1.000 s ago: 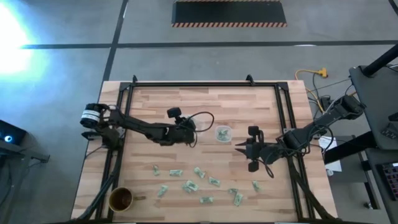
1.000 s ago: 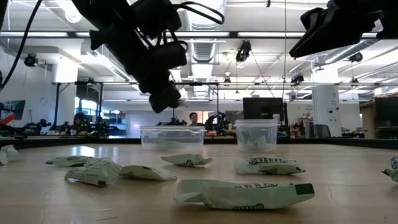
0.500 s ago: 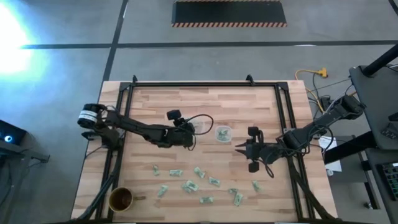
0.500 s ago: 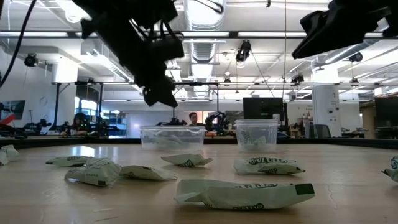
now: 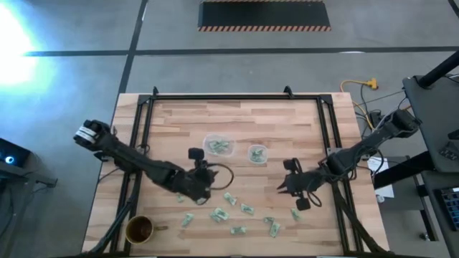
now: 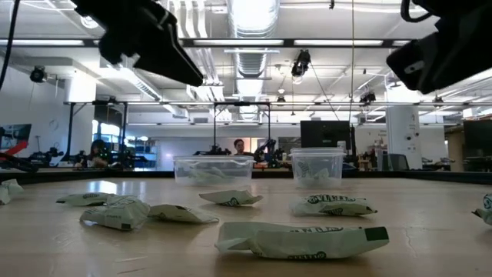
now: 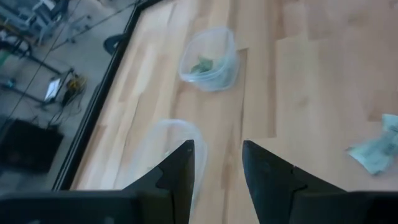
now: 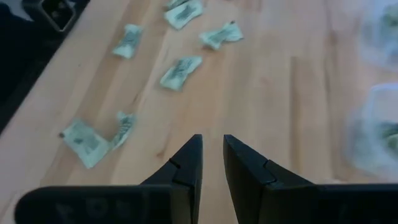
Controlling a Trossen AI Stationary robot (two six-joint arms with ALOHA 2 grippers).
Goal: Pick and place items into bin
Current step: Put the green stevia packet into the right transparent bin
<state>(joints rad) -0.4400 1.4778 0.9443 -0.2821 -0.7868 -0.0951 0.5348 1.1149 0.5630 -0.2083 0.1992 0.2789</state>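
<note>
Several small pale green and white wrapped items (image 5: pixel 219 213) lie scattered on the near half of the wooden table (image 5: pixel 172 122); they also show in the low view (image 6: pixel 300 240) and the right wrist view (image 8: pixel 180 71). Two clear bins stand mid-table, the left bin (image 5: pixel 219 147) and the right bin (image 5: pixel 257 153), each with green pieces inside. My left gripper (image 7: pixel 217 155) hovers open just near of the left bin (image 7: pixel 168 146), holding nothing. My right gripper (image 8: pixel 211 152) hovers above the table right of the items, its fingers a narrow gap apart and holding nothing.
A round brown cup (image 5: pixel 140 229) stands at the near left corner. A black frame (image 5: pixel 143 107) runs along the table's left, far and right edges. Bare wood lies on the far half of the table. People and workbenches show in the room beyond (image 6: pixel 238 146).
My left gripper has drawn back from above the left bin toward the table's near edge, and the bin with its green pieces now shows uncovered. My right gripper has moved a little toward the near edge, closer to the items.
</note>
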